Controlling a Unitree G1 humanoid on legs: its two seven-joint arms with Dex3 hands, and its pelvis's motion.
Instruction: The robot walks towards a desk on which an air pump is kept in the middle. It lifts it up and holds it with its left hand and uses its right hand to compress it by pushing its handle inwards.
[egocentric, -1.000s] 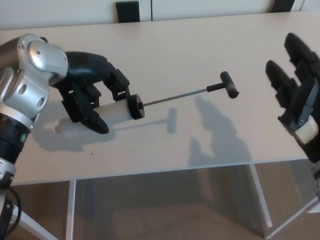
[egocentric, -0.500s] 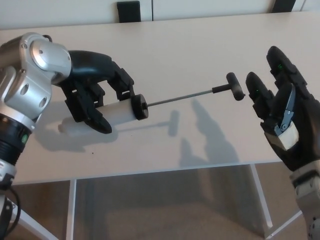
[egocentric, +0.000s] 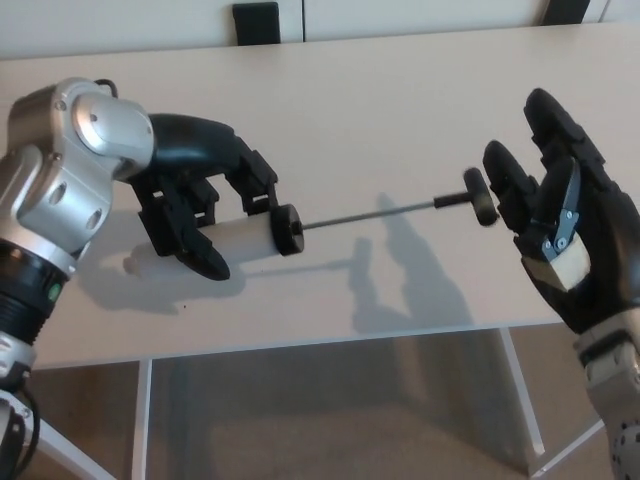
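Beige desk (egocentric: 400, 120), unmarked air pump (egocentric: 245, 238) aloft.

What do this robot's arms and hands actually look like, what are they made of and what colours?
The left arm has a rounded silver metal joint with bolts, then a black cuff with a small green light. The left hand is glossy black with thick blocky fingers. The right hand is also black, with chunky segmented fingers, a beige pad and a grey strut on its palm.

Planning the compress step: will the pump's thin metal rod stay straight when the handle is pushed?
The thin grey metal rod looks fully extended and slender, so an off-axis push might flex it. The open right hand sits beside the black T-handle, roughly in line, which probably helps.
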